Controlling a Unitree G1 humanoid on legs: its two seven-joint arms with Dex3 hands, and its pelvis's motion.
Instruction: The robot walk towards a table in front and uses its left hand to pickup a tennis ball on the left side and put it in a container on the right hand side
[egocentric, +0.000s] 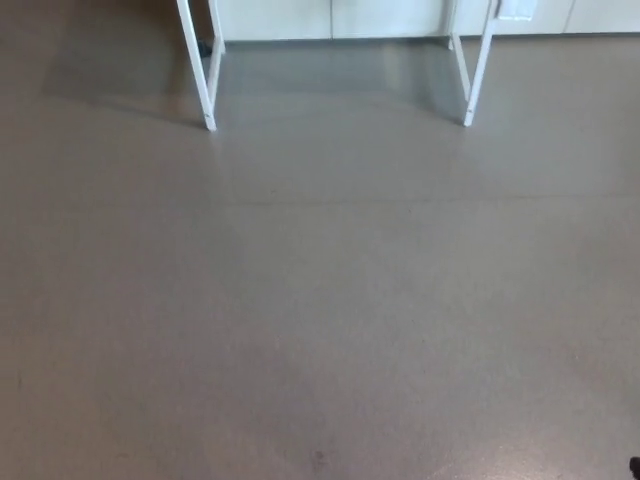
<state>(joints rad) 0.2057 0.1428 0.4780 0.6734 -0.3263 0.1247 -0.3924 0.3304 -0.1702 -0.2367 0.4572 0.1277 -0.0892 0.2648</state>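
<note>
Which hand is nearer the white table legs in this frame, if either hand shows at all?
Neither left nor right can be named: no hand shows in the head view. The table's left leg and right leg stand at the top, beyond the grey floor.
</note>
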